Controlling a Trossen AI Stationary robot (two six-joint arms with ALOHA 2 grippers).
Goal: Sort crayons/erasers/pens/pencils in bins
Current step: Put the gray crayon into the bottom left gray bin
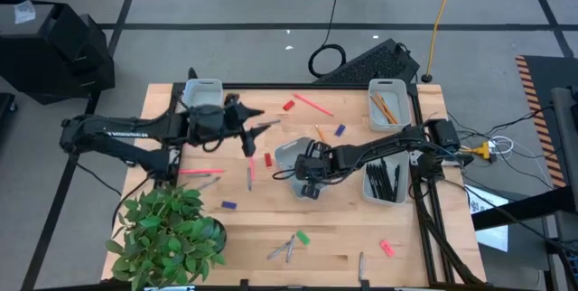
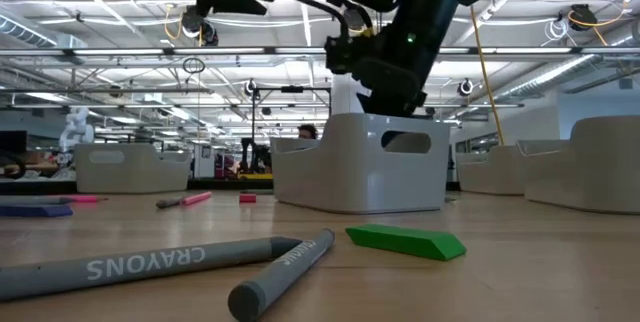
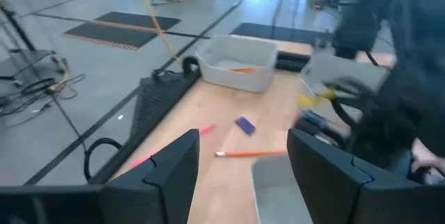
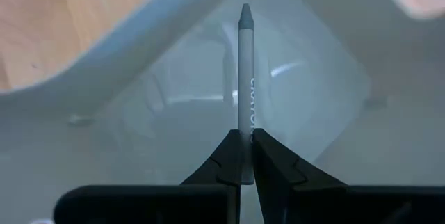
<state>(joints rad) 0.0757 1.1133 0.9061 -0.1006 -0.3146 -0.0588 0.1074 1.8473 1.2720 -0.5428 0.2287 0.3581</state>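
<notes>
My right gripper [image 4: 247, 137] hangs over the middle bin [image 1: 287, 157], shut on a grey crayon [image 4: 245, 64]. In the low view that arm [image 2: 400, 32] stands above this bin [image 2: 360, 167]. My left gripper [image 1: 256, 121] hovers open over the table's far left part, nothing between its fingers [image 3: 174, 175]. Loose on the table lie pink pencils [image 1: 312, 103] [image 1: 199, 172], an orange pencil [image 3: 250, 153], erasers [image 1: 289, 106] [image 1: 340, 130] and two crayons [image 2: 150, 262] beside a green eraser [image 2: 405, 240]. One bin [image 1: 384, 181] holds black pens, another [image 1: 388, 103] orange pencils. My right gripper pinches the crayon near its blunt end [image 4: 245, 123] between its two fingertips. The crayon runs on in line with the fingers, its pointed tip [image 4: 245, 8] aimed into the bin. Whether that tip touches the bin's floor I cannot tell.
A potted plant [image 1: 172, 232] fills the near left corner. A fourth bin [image 1: 206, 92] sits at the far left. A purple eraser [image 1: 228, 205], a pink eraser [image 1: 386, 248] and a crayon [image 1: 361, 259] lie toward the near edge. A large black object lies on the floor beyond the table's far edge.
</notes>
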